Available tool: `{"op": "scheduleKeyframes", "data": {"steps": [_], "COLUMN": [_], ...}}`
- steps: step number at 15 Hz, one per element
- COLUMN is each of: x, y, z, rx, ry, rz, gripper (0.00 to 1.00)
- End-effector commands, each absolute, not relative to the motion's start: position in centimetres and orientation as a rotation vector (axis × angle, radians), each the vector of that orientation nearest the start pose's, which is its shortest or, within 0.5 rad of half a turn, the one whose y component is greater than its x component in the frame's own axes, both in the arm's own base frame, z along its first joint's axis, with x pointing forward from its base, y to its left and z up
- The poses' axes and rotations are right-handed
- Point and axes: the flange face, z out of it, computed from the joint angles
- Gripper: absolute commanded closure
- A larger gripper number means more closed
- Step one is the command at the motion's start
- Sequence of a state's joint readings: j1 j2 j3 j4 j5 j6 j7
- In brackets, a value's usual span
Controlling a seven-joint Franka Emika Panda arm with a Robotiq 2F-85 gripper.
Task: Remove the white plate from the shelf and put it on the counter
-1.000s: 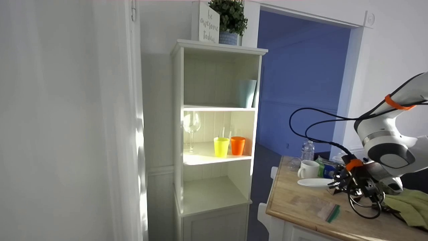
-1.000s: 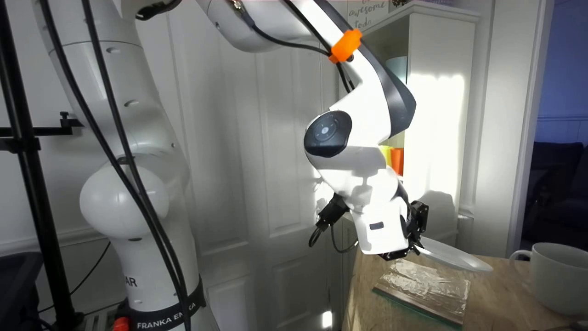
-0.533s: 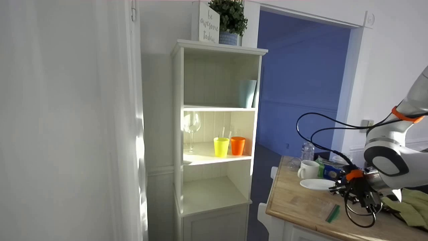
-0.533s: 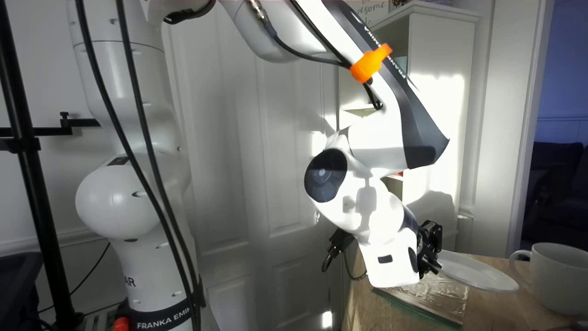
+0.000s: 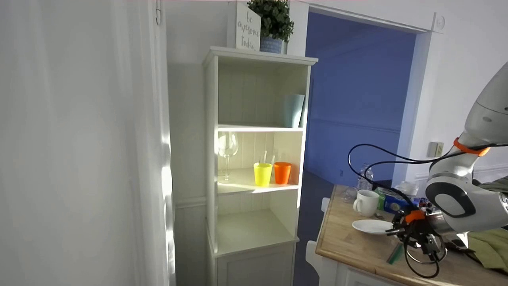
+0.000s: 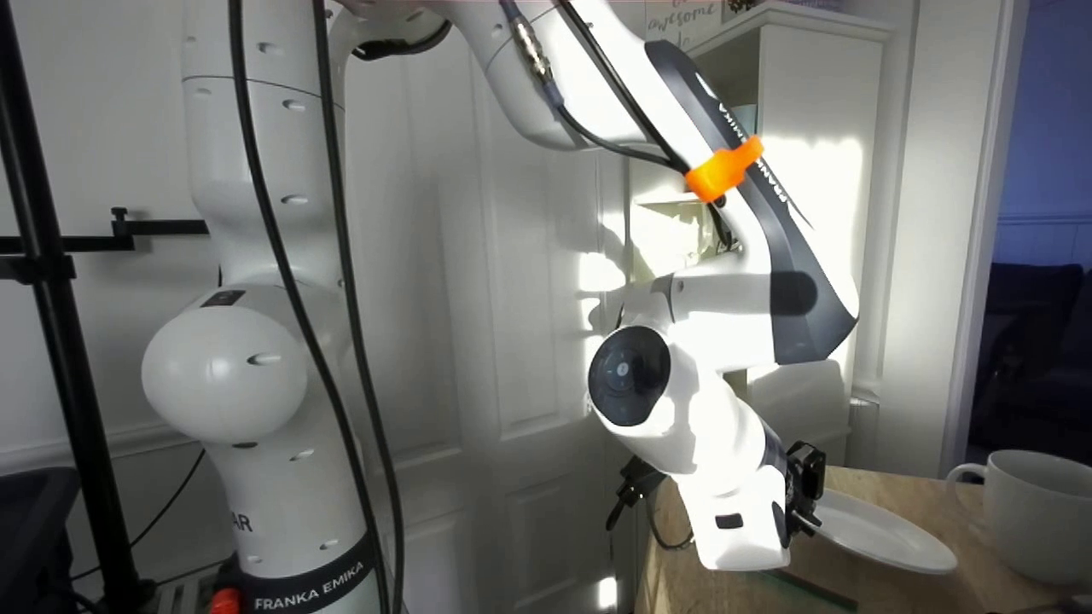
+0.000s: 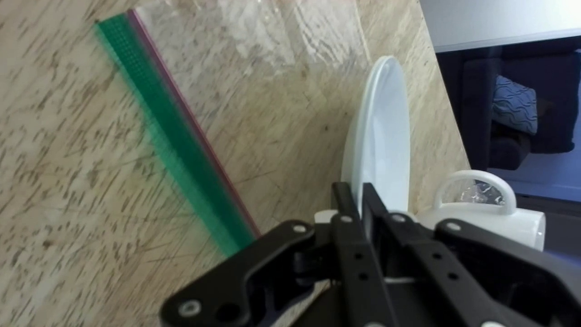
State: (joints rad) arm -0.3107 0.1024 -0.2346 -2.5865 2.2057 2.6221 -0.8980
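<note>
The white plate [image 5: 370, 227] is held low over the tan wooden counter [image 5: 343, 246]; I cannot tell if it touches. It also shows in another exterior view [image 6: 883, 533], slightly tilted with its far side lower, and nearly edge-on in the wrist view [image 7: 388, 122]. My gripper [image 7: 355, 187] is shut on the plate's near rim, one finger on each side. The gripper also shows in both exterior views [image 5: 391, 231] [image 6: 809, 522], at the plate's near edge. The tall white shelf [image 5: 254, 234] stands apart from the counter, its side panel visible in an exterior view [image 6: 810, 213].
A white mug [image 5: 366, 203] stands just beyond the plate. A clear zip bag with a green strip [image 7: 177, 127] lies below and beside it. A bottle [image 5: 365, 176], a blue packet [image 5: 393, 203] and a green cloth [image 5: 488, 246] are on the counter. Cups stand on the shelf.
My gripper has moved down towards the counter with the plate in it. In an exterior view the plate has come closer to the mug. The plate's tilt has changed somewhat.
</note>
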Motion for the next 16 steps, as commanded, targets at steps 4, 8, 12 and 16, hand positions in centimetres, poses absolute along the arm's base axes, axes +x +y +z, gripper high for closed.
{"op": "scheduleKeyframes", "data": {"steps": [4, 8, 12, 16], "x": [34.2, 34.9, 35.2, 35.4], "y": [-22.5, -21.6, -21.9, -22.4], "z": [19.9, 19.4, 18.8, 18.3], "rx": [-1.559, -1.570, -1.587, -1.594], "ry": [1.806, 1.751, 1.726, 1.726], "rz": [-0.702, -0.656, -0.649, -0.646], "gripper": [0.98, 0.98, 0.98, 0.98]}}
